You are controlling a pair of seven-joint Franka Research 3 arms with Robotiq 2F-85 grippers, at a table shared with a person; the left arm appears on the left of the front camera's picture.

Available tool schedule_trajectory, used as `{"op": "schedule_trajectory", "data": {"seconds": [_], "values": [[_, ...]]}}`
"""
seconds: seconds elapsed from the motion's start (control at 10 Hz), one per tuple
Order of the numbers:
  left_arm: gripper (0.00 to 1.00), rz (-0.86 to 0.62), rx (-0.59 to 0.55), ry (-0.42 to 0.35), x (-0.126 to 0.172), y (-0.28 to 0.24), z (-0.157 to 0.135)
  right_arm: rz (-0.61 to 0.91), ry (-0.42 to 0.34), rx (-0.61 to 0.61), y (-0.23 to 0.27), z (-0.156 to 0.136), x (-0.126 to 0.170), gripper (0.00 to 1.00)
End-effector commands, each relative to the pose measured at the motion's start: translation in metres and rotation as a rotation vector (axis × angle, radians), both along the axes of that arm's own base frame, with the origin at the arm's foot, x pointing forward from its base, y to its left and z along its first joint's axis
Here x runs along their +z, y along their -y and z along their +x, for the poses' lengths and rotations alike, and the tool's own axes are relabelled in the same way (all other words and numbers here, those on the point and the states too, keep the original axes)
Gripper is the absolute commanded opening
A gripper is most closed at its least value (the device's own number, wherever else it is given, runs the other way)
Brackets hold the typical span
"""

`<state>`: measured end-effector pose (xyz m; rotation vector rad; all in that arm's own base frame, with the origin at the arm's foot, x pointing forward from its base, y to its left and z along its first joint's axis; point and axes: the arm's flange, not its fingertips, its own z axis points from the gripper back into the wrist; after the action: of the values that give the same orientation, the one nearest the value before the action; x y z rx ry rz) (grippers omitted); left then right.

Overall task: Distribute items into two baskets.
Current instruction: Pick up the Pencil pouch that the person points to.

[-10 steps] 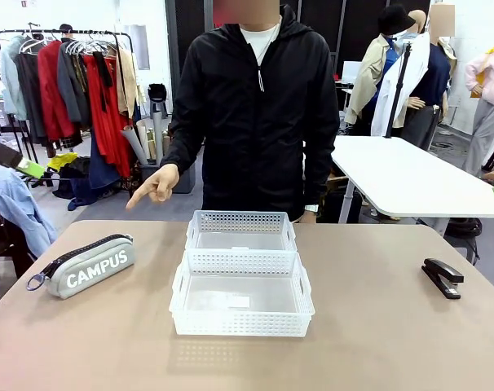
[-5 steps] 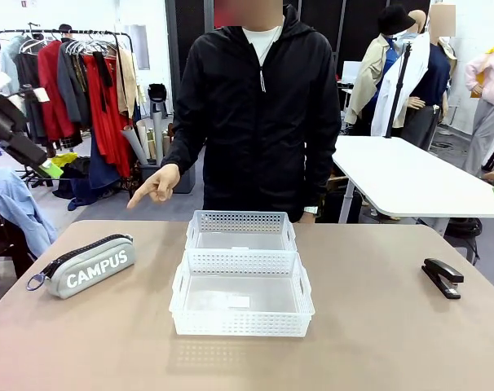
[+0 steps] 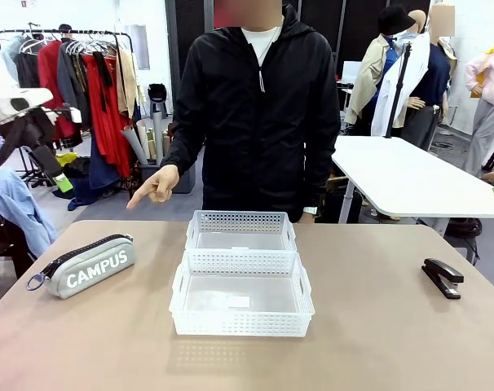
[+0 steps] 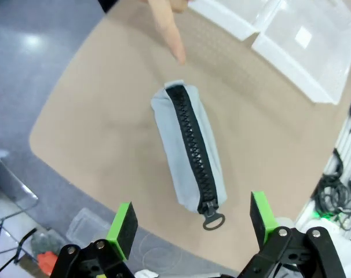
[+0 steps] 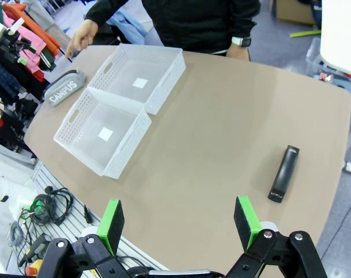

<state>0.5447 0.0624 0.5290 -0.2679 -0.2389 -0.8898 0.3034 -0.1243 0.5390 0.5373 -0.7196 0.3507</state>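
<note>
The grey "CAMPUS" pouch [image 3: 84, 265] lies at the table's left. Straight above it hangs my left gripper [image 3: 58, 175], open; in the left wrist view the pouch [image 4: 190, 153] lies zipper up between the green pads of that gripper [image 4: 193, 215], well below them. A black stapler [image 3: 443, 277] rests near the right edge. Two white baskets stand mid-table, the far one [image 3: 240, 220] touching the near one [image 3: 241, 323], both empty. My right gripper [image 5: 178, 223] is open, high over the front right corner, with the stapler [image 5: 282, 174] beyond it. The person's hand [image 3: 153, 187] points toward the pouch.
The person in a black jacket stands at the far edge behind the baskets. A white table [image 3: 410, 175] stands beyond on the right and a clothes rack [image 3: 76, 81] on the left. Bare tabletop lies between the baskets and each item.
My left arm has swung in from the picture's left edge, further into view above the pouch. Pouch, stapler, baskets and the pointing hand have not moved.
</note>
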Motion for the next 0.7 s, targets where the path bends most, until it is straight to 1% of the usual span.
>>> {"op": "schedule_trajectory", "data": {"seconds": [0.0,0.2,0.4,0.6], "values": [[1.00,0.089,0.008,-0.002,-0.006,0.010,0.014,0.014,0.014,0.012,0.000,0.000,0.001,1.00],[1.00,0.144,0.016,0.016,-0.020,0.021,0.030,0.014,0.014,0.012,0.000,0.000,0.001,1.00],[1.00,0.192,0.019,0.007,-0.040,0.032,0.038,0.014,0.014,0.012,0.000,0.000,0.001,1.00],[1.00,0.192,0.004,-0.042,-0.057,0.040,0.042,0.014,0.014,0.012,0.000,0.000,0.001,1.00]]}}
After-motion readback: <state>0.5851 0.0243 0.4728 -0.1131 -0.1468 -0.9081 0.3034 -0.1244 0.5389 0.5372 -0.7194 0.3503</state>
